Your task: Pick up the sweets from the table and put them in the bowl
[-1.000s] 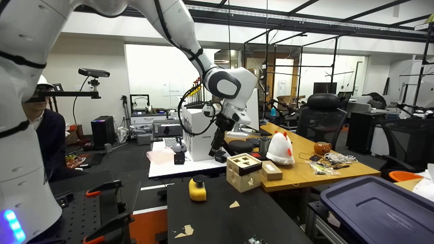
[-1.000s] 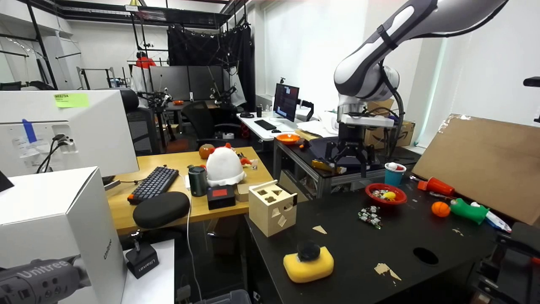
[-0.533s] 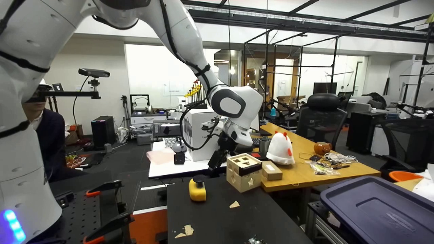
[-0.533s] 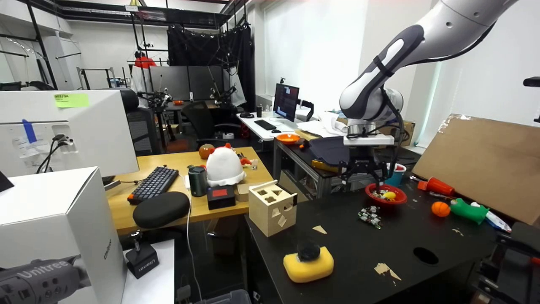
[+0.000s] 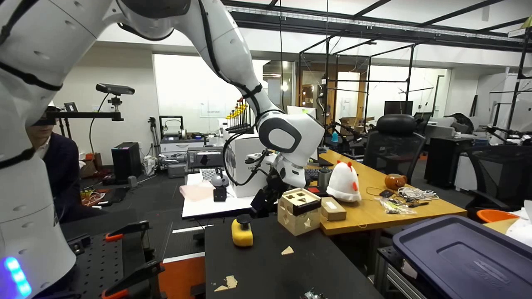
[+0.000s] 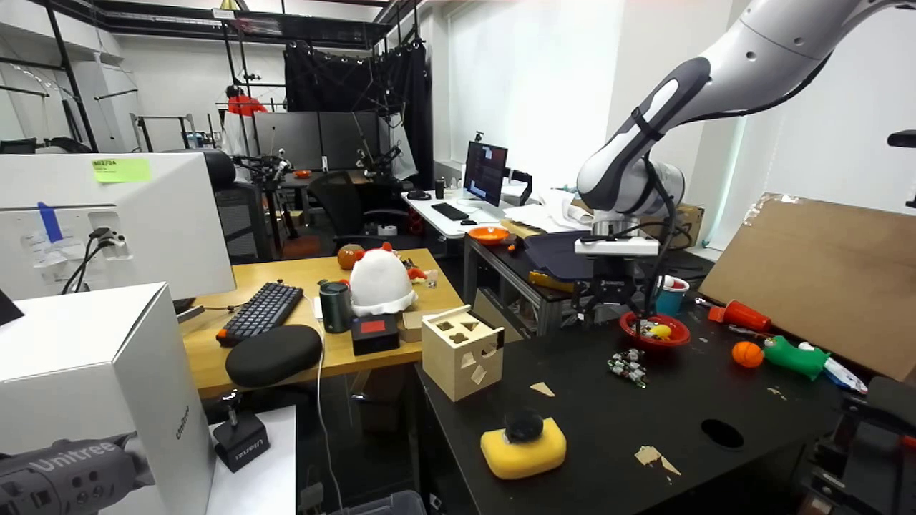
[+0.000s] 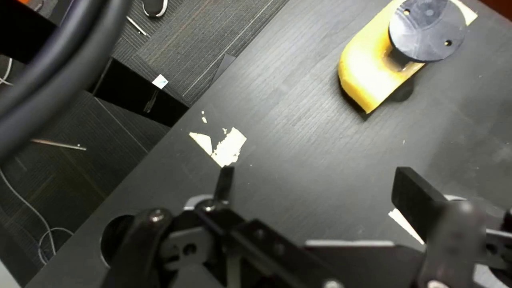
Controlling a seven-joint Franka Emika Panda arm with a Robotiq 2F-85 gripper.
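Well, going across the black table from the left in an exterior view, a wooden box is standing at the edge and a yellow block is lying nearer the viewer, neither seeming to belong to the job. Next, the gripper is hanging above the table; the wrist view is showing its jaws spread wide and holding nothing. Slightly right and lower, the sweets are lying in a loose cluster on the table top, near the red bowl but not touching it. That batch is waiting to be gripped, lifted, carried and let go, so for these pieces every step is remaining. Further right, the bowl is sitting upright and already containing shiny bits, probably more sweets, along with a yellow thing I am not managing to identify. If those bits are counting, the task is standing partway, with the cluster outstanding; otherwise it is only beginning. A blue cup is standing close behind the bowl, and an orange ball is resting farther right, both seeming outside the task.
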